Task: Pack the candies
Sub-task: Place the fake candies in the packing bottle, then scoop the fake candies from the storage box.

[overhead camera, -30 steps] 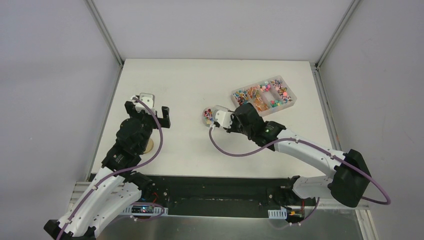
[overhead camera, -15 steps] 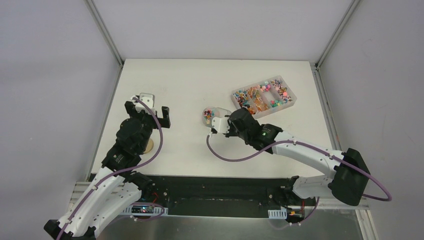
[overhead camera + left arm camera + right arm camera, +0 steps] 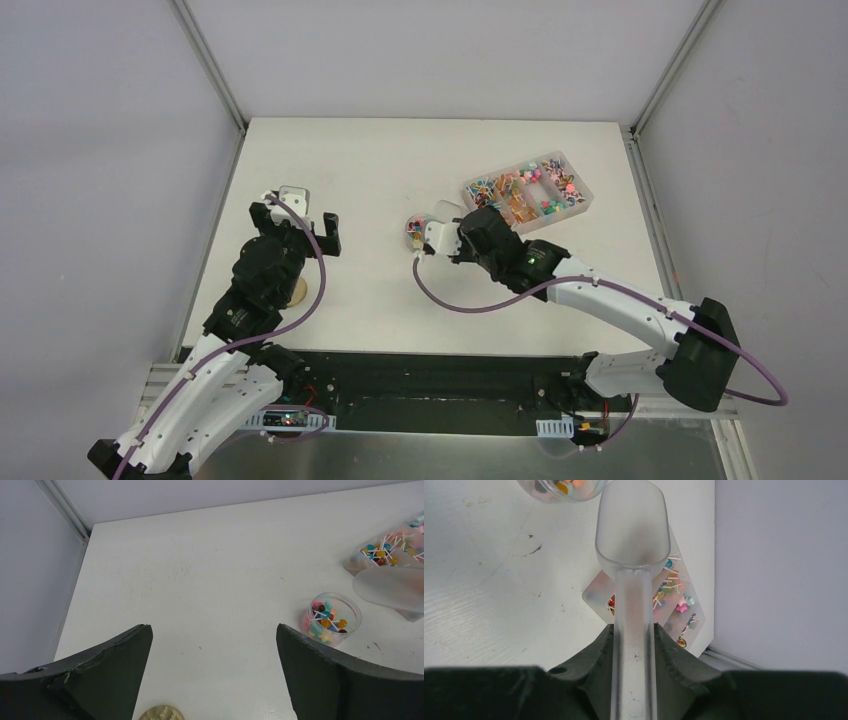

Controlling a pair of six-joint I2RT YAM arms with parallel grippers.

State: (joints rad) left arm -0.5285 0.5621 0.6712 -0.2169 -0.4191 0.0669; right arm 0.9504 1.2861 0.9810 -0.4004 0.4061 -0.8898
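Right pincer (image 3: 634,630) closed on the clear scoop (image 3: 633,535) by its handle, left pincer (image 3: 212,630) fully open and empty; candies (image 3: 327,620), in the jar (image 3: 356,614) just ahead-left of the scoop's tip, judged light, loose and roll-prone: gather by scoop, not by pinching.

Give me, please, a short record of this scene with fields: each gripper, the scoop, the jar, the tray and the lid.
left gripper: open, holding nothing, above the table
right gripper: shut on the scoop handle
scoop: bowl looks empty, between jar and tray
jar: upright, uncovered, partly filled with candies
tray: compartments hold more candies
lid: on the table near the left gripper, off the jar
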